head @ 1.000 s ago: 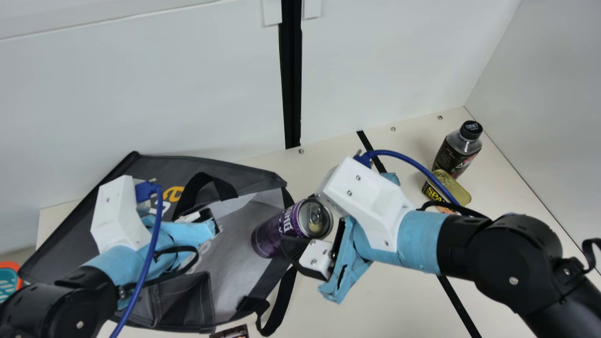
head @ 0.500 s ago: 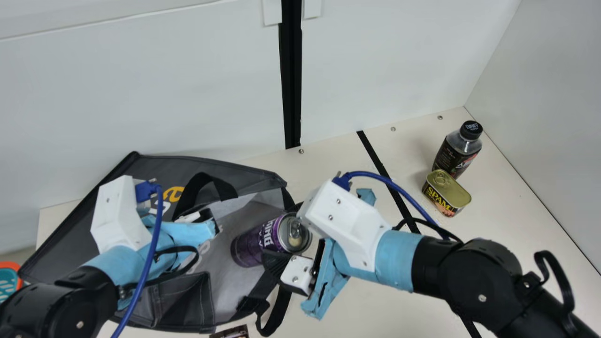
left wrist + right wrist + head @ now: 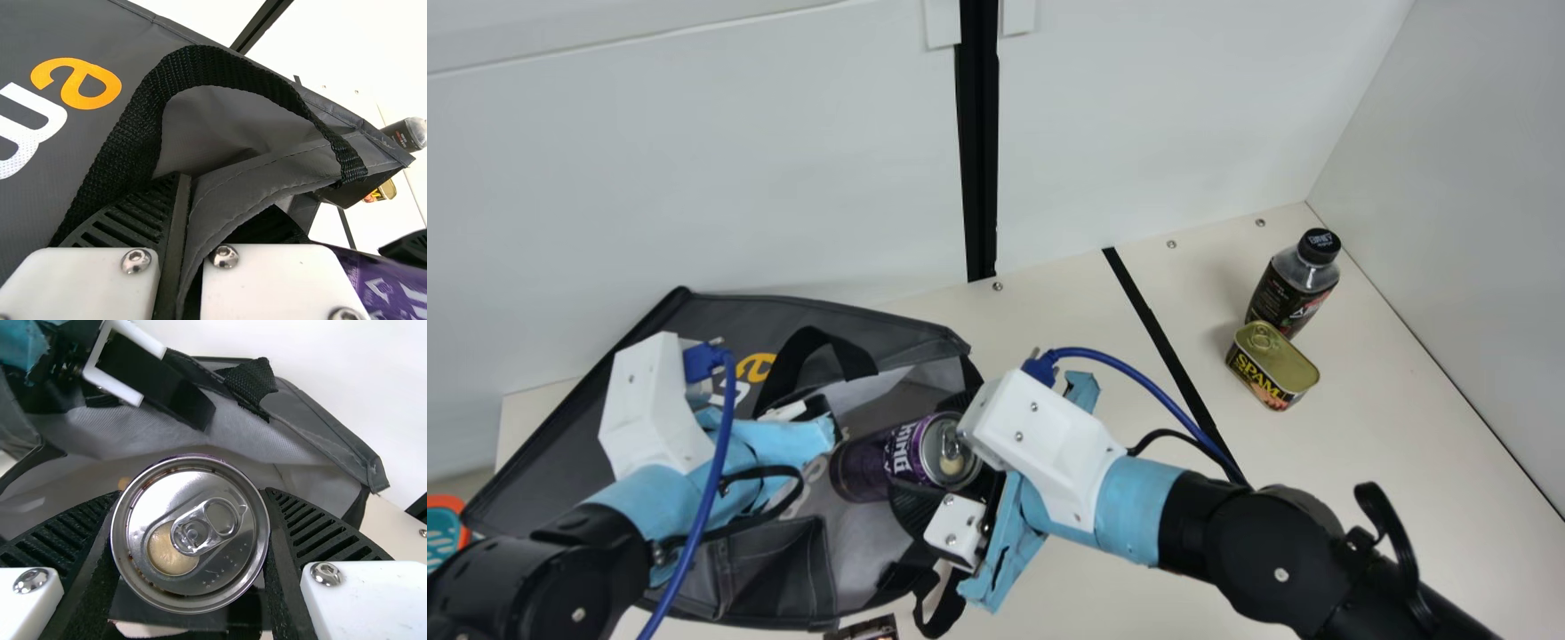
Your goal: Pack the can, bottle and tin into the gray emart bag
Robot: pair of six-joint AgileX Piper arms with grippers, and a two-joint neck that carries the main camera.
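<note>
Cream table (image 3: 1054, 307), can (image 3: 903, 458), clasped in right pincer (image 3: 927, 451)

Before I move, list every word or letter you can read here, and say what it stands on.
"SPAM": the tin.
"KING", as it seems: the purple can.
"e", in orange, next to a cut-off white letter, likely "m": the gray bag.
Bottle, label and cap: print too small to read reliably.
</note>
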